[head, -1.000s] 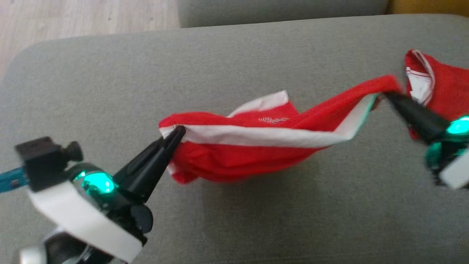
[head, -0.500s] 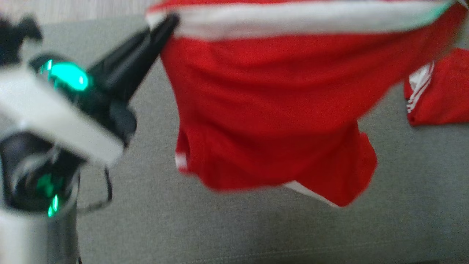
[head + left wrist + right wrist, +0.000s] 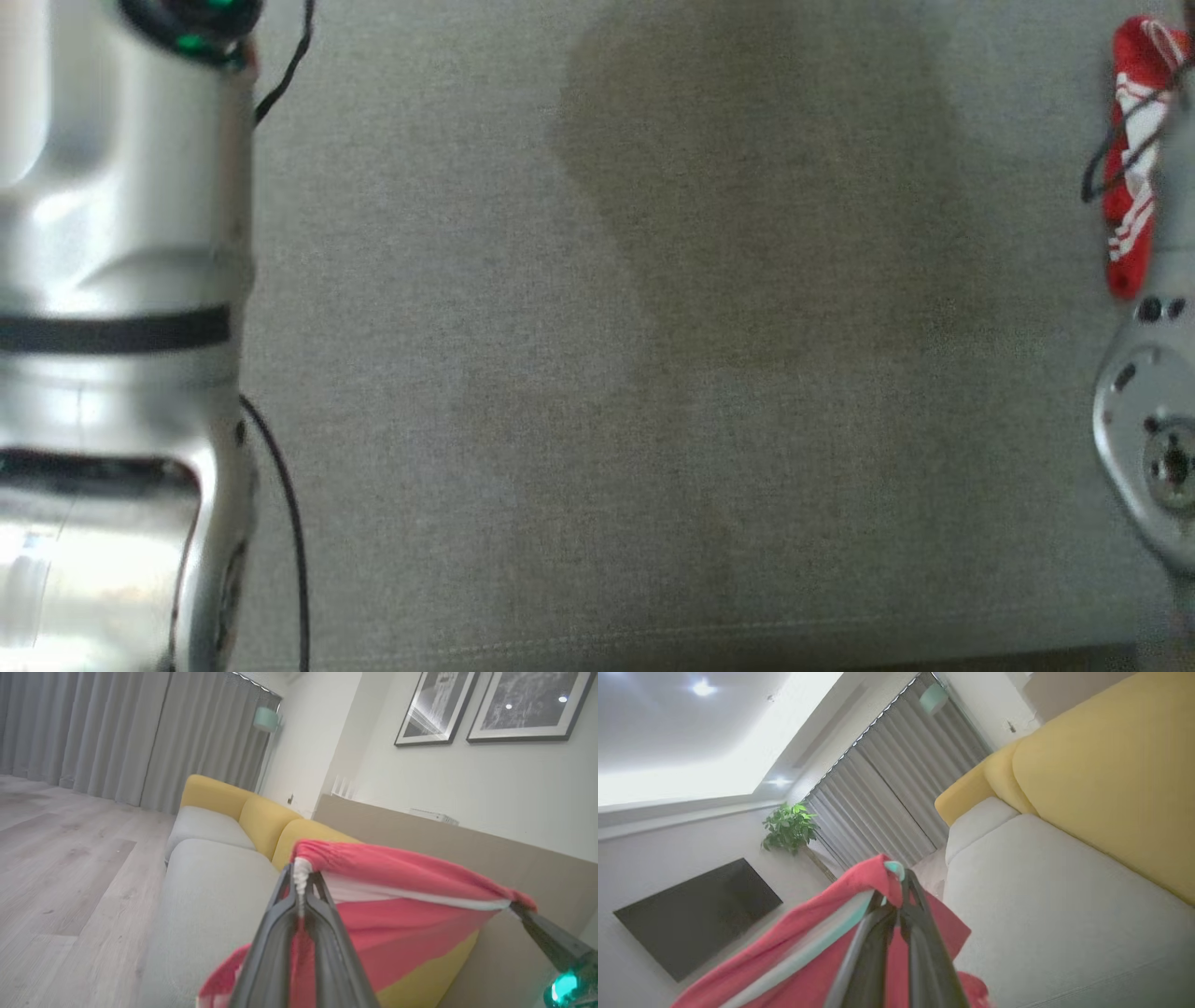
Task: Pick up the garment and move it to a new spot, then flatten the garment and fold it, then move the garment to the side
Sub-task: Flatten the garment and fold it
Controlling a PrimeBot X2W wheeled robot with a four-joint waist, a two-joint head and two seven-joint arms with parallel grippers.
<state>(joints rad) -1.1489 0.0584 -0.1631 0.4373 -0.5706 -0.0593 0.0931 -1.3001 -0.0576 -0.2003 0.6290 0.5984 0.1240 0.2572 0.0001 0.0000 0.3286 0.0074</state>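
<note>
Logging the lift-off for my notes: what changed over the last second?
The left gripper and right gripper rose, lifting the red garment up from the grey cushion; it now hangs stretched between them. Unchanged: both stay shut on its edge; the second garment lies at right.

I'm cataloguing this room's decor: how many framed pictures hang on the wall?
2. Both hang side by side on the pale wall: the left framed picture and the right framed picture. More may hang out of view.

garment [image 3: 411, 919]: between left hand [image 3: 301, 879] and right hand [image 3: 902, 882] | over sofa seat [image 3: 210, 896], apparently not touching
</note>
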